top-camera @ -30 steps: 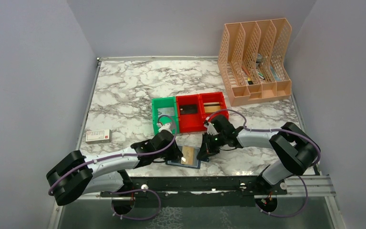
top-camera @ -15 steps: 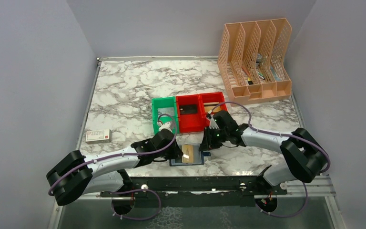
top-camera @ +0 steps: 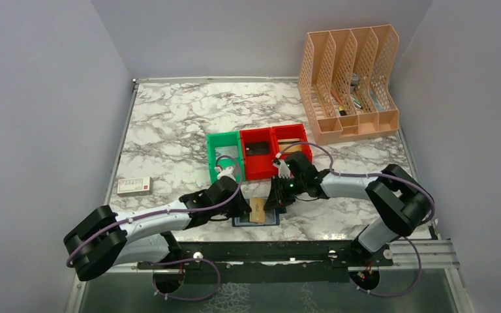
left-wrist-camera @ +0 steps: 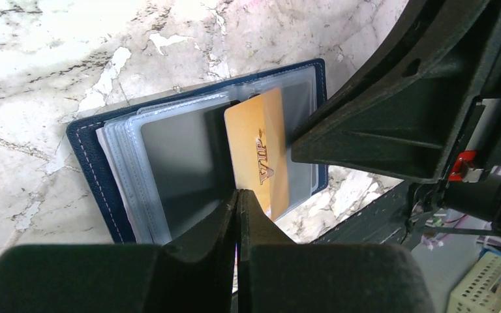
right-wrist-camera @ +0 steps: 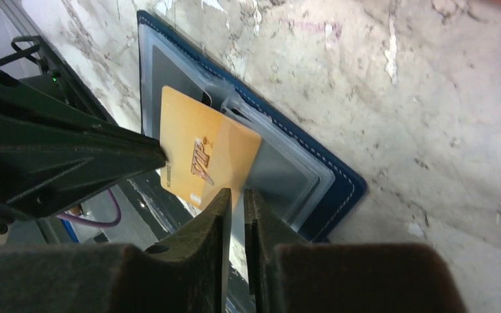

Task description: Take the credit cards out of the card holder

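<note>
Card holder [left-wrist-camera: 91, 166] under clenched left fingers [left-wrist-camera: 215, 222], right fingers [right-wrist-camera: 209, 222] at gold card [right-wrist-camera: 199, 153], grip unclear

A smooth, faintly glossy marble pattern is shown by the counter [top-camera: 169, 124]. The card holder [left-wrist-camera: 90, 163] is covered in matt navy leather-like material, edged with pale stitching; its sleeves [left-wrist-camera: 176, 163] are made of clear, shiny plastic. The gold card [left-wrist-camera: 261, 150] is finished in glossy plastic. The left pincer [left-wrist-camera: 238, 195] and right pincer [right-wrist-camera: 236, 195] are moulded in matt black plastic.
</note>
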Available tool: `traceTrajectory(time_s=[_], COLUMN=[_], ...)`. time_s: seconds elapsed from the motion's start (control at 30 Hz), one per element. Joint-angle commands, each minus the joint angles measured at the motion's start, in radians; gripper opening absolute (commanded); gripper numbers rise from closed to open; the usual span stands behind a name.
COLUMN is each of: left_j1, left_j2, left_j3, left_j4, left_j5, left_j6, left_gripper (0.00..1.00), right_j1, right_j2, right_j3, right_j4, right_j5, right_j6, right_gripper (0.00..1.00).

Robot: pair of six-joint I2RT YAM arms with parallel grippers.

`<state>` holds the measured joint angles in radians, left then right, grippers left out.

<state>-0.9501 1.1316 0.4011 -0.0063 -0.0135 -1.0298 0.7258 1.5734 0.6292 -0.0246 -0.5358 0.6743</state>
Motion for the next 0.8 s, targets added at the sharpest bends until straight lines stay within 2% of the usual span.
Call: traceTrajectory(time_s=[0.0, 0.17, 0.57, 0.7, 0.77], left_j1=[0.003, 0.006, 0.009, 0.009, 0.010], left_j2=[0.009, 0.039, 0.061, 0.084, 0.079], left_j3=[-0.035, -0.101, -0.148, -0.140, -0.141], left_j4=[0.102, 0.238, 0.377, 0.394, 0.394], left_j5=[0.013, 0.050, 0.100, 0.121, 0.116], left_j6=[-0.042, -0.112, -0.183, -0.185, -0.183], left_gripper=[0.12, 0.23, 0.28, 0.23, 0.14], right_j1=[0.007, 0.007, 0.007, 0.007, 0.006], right_j2=[0.089, 0.113, 0.118, 0.119, 0.121], right_j3=[0.012, -0.014, -0.085, -0.098, -0.099], right_j4=[-0.006, -0.043, 0.011, 0.023, 0.024], right_j5=[0.048, 0.125, 0.115, 0.115, 0.118], right_j6=[0.021, 0.031, 0.060, 0.067, 0.066], right_gripper=[0.12, 0.08, 0.06, 0.06, 0.06])
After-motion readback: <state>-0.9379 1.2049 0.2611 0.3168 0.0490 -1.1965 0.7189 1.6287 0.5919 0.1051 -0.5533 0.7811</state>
